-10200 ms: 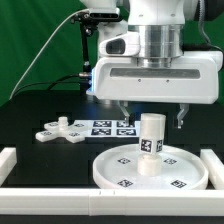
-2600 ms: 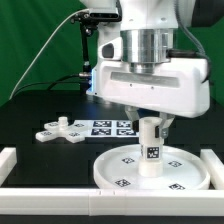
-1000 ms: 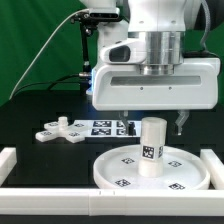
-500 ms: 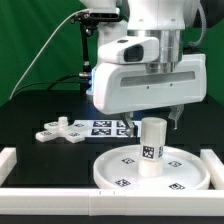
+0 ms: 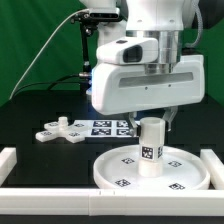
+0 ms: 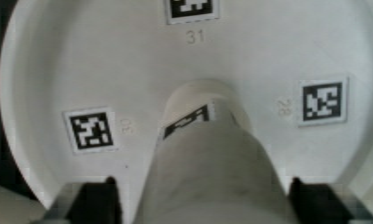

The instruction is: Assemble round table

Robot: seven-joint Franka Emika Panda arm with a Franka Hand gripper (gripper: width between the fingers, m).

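The large round rimmed disc [image 5: 110, 172] lies flat at the front of the table. The short cylindrical leg [image 5: 151, 150] stands upright in its centre, tag facing forward. My gripper [image 5: 150, 120] hangs right above the leg, open, with the fingers down beside the leg's top. In the wrist view the leg [image 6: 209, 130] runs between the two dark fingers [image 6: 98, 203], with a narrow gap on each side, and the disc [image 6: 94, 60] lies behind it. The small cross-shaped base [image 5: 58, 130] lies loose on the black table toward the exterior view's left.
The marker board [image 5: 108, 127] lies behind the disc. White border rails run along the front [image 5: 60, 205], the exterior view's left [image 5: 8, 158] and right [image 5: 213, 160]. A dark stand and white cable are at the back.
The gripper, shut on the leg 2.6 s ago, let go and is closing again. In the last second the hand has turned about its axis and come down slightly round the leg's top. The leg stays upright.
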